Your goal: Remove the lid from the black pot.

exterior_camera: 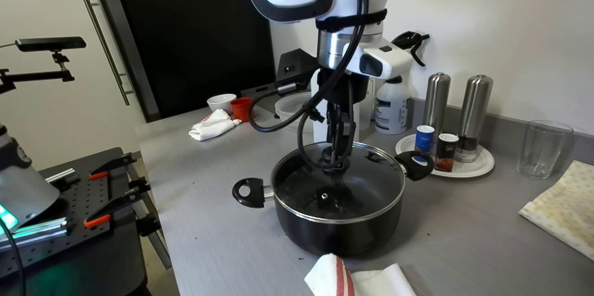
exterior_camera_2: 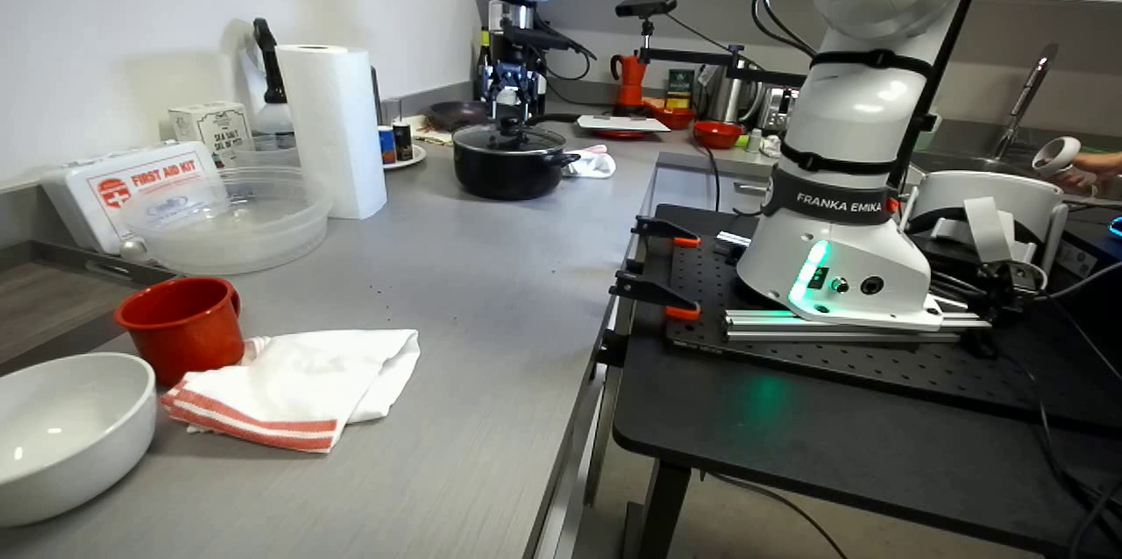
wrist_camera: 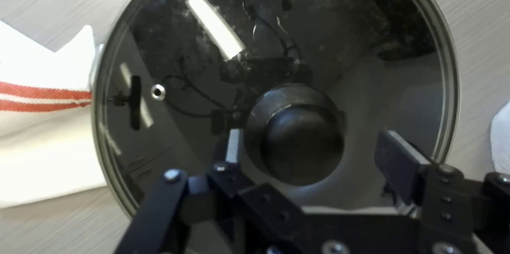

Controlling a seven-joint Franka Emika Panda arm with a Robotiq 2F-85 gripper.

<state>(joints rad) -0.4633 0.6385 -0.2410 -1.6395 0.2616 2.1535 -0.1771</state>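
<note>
In an exterior view, a red-striped cloth [exterior_camera: 371,282] lies on the grey tabletop [exterior_camera: 222,249], near side of the black pot [exterior_camera: 341,235]; far right, a white plate [exterior_camera: 485,162] carries steel mills [exterior_camera: 475,108]. The metal-rimmed glass lid [exterior_camera: 364,184] sits on the pot. The fingers [wrist_camera: 394,162] are apart, the rounded knob [wrist_camera: 303,142] between them in the wrist view; contact is unclear.

Striped cloth [exterior_camera_2: 307,379] laid on desk [exterior_camera_2: 473,279] beside red mug [exterior_camera_2: 184,331], white bowl [exterior_camera_2: 74,436]; steel mill [exterior_camera: 474,117] carried on white plate [exterior_camera: 483,164].
</note>
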